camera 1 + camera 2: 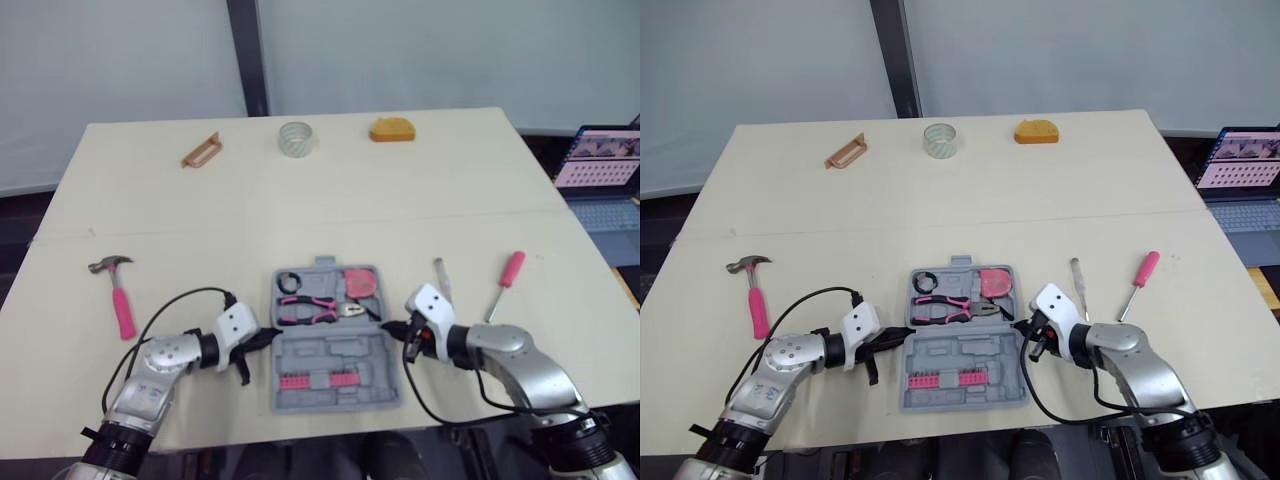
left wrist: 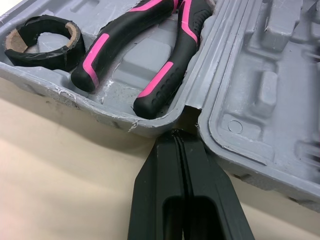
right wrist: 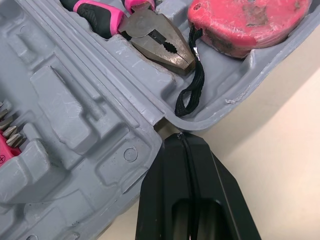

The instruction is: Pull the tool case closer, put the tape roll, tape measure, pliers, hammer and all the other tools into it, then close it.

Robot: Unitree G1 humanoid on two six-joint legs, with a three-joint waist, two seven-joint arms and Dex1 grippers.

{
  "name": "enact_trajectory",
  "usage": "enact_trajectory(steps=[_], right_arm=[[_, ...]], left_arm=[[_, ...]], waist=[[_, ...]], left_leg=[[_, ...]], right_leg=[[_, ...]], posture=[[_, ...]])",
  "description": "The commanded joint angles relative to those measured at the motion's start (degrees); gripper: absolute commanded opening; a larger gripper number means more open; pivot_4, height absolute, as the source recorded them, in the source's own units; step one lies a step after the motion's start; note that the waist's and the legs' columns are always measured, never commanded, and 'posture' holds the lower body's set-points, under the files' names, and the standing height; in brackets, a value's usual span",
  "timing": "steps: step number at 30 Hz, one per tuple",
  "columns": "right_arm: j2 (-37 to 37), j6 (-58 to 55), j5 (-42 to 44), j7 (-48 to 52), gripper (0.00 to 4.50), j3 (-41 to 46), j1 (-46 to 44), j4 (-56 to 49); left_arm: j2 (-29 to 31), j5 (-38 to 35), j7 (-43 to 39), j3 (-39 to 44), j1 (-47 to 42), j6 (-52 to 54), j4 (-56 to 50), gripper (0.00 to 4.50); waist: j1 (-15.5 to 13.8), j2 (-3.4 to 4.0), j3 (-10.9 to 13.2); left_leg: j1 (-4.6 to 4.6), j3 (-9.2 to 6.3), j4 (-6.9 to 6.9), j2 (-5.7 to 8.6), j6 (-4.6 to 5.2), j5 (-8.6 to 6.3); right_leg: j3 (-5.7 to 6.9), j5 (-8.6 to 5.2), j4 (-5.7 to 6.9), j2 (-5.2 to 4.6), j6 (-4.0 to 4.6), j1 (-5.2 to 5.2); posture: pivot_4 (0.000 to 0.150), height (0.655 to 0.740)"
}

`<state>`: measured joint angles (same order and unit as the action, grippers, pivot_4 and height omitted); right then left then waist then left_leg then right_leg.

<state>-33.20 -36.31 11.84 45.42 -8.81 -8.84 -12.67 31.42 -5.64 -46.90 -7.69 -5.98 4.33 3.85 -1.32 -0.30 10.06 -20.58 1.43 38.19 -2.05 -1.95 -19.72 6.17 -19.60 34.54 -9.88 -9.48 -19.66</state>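
Observation:
The grey tool case (image 1: 340,352) lies open near the table's front edge. Its far half holds a black tape roll (image 2: 42,42), pink-and-black pliers (image 1: 308,308) and a pink tape measure (image 3: 245,22). A pink bit strip (image 1: 318,380) sits in the near half. My left gripper (image 1: 272,337) is shut, its tips at the hinge notch on the case's left side. My right gripper (image 1: 388,328) is shut too, its tips at the hinge notch on the right side. A pink-handled hammer (image 1: 118,290) lies on the table to the left. A pink screwdriver (image 1: 505,280) and a pale-handled tool (image 1: 441,275) lie to the right.
Along the table's far edge lie a tan handle-shaped piece (image 1: 201,151), a clear tape roll (image 1: 297,138) and an orange object (image 1: 392,130). A laptop (image 1: 600,165) stands off the table's right side.

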Motion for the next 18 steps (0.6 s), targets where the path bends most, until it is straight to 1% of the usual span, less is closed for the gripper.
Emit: enact_trajectory(steps=[1,18], right_arm=[[0.7,0.7,0.9,-0.1,0.00,-0.1,-0.5,-1.9],[2.4,1.1,-0.5,-0.7,0.00,-1.1,-1.9,-0.2]], left_arm=[[-0.5,0.1,0.9,0.4,-0.1,0.2,0.0,0.04],[-0.4,0.1,1.4,1.0,-0.2,0.2,0.2,0.04]], waist=[[0.0,0.00,0.0],[0.0,0.00,0.0]], left_leg=[[0.00,0.00,0.00,0.00,0.00,0.00],[0.00,0.00,-0.01,0.00,0.00,0.00]], right_leg=[[0.00,0.00,0.00,0.00,0.00,0.00],[0.00,0.00,0.00,0.00,0.00,-0.01]], posture=[[0.150,0.7400],[0.150,0.7400]])
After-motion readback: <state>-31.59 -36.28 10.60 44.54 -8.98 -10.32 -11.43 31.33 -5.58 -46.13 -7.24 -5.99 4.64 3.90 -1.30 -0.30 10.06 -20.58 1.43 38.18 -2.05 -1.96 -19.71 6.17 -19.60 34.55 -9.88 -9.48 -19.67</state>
